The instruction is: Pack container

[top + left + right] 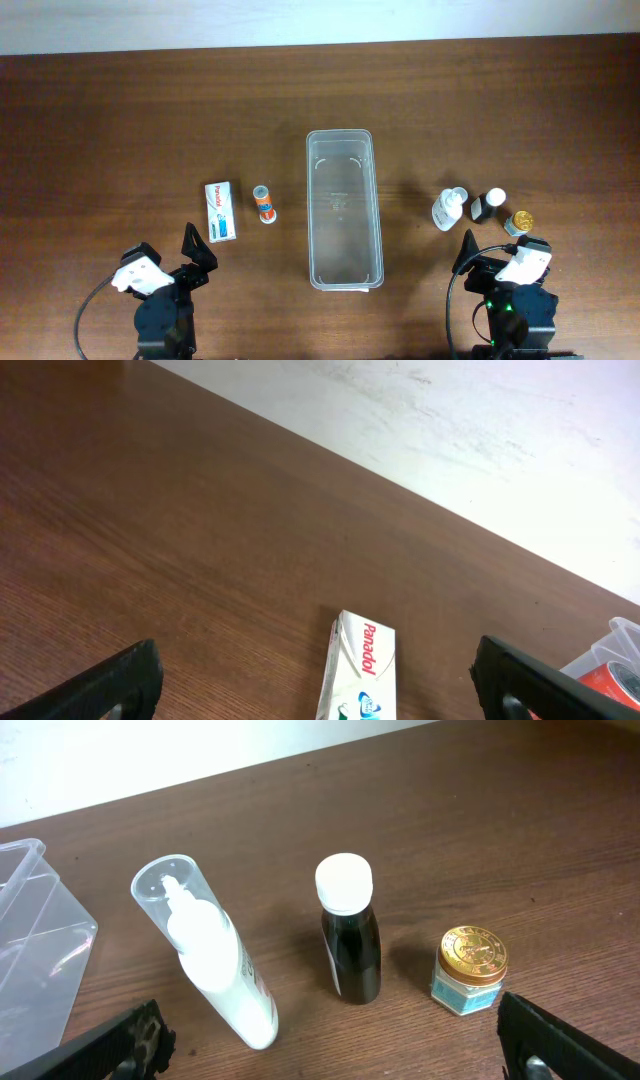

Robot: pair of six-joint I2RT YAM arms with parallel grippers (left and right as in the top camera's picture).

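Box [358, 665] cut off by the left wrist view's lower edge, container [344, 208] at the middle of the bench [120, 120], only a corner in the right wrist view, left tool [198, 250] and right tool [330, 1045] both spread wide, gripping nothing, fingertips [545, 1040] partly out of frame

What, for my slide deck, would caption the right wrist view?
Open right gripper faces spray bottle, dark bottle and gold-lidded jar beside the container.

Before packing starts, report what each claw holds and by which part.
Nothing is held. The left claw and the right claw are both open and empty.
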